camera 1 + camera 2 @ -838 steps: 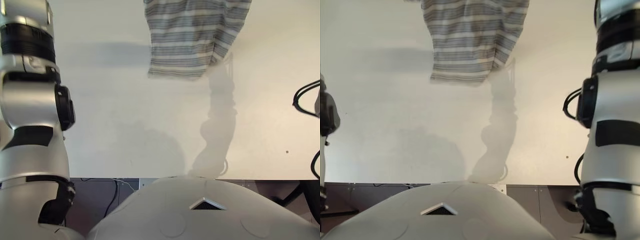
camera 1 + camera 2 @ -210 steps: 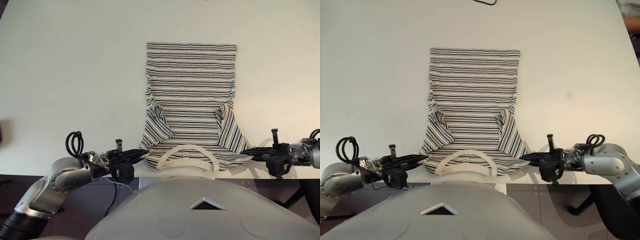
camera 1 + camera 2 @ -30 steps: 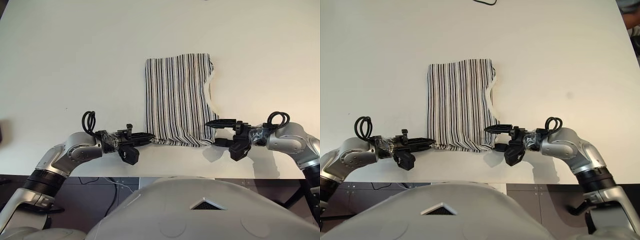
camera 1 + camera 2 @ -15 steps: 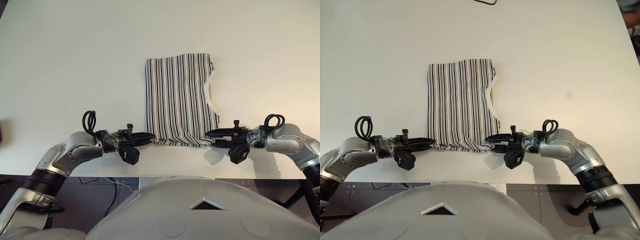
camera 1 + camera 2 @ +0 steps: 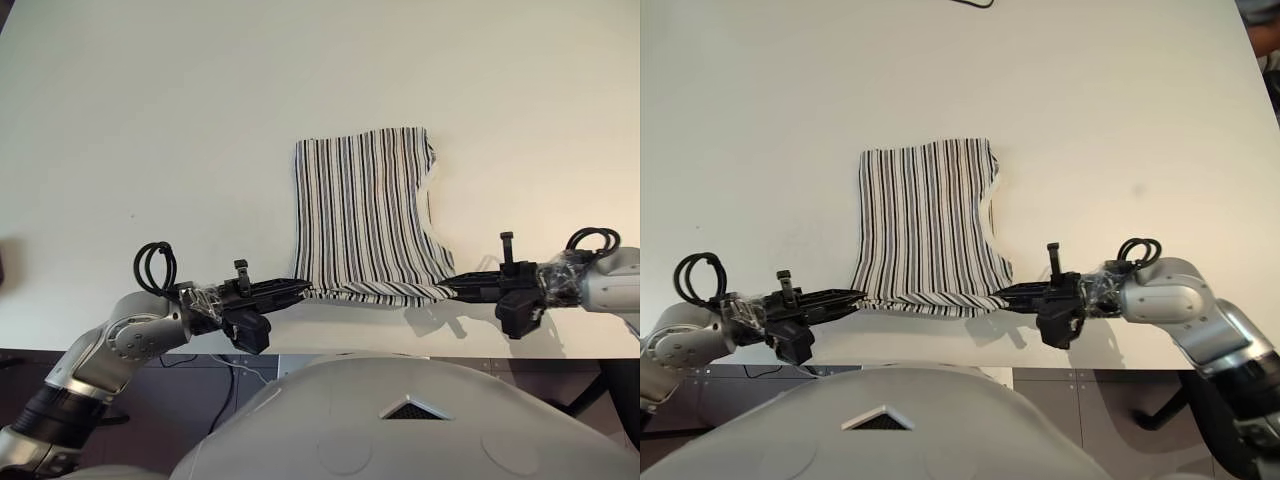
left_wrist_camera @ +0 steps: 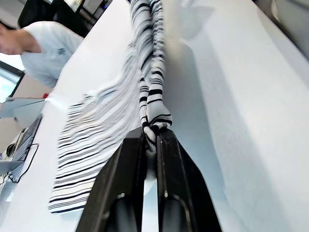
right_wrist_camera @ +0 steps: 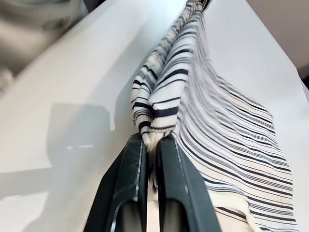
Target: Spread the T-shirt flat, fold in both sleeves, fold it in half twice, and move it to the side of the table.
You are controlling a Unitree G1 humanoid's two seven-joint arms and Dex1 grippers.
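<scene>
Right eye view — T-shirt's [image 5: 925,215] near corners pinched — black cable [image 5: 972,4] well beyond.

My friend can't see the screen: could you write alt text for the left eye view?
A folded striped T-shirt lies on a white table; the left claw and right claw each pinch a near corner.

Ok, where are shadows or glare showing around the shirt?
Left eye view: the T-shirt shadows the table under its near edge. Left wrist view: soft shadow beside the hem in the left end effector. Right wrist view: small glints on the table.
</scene>
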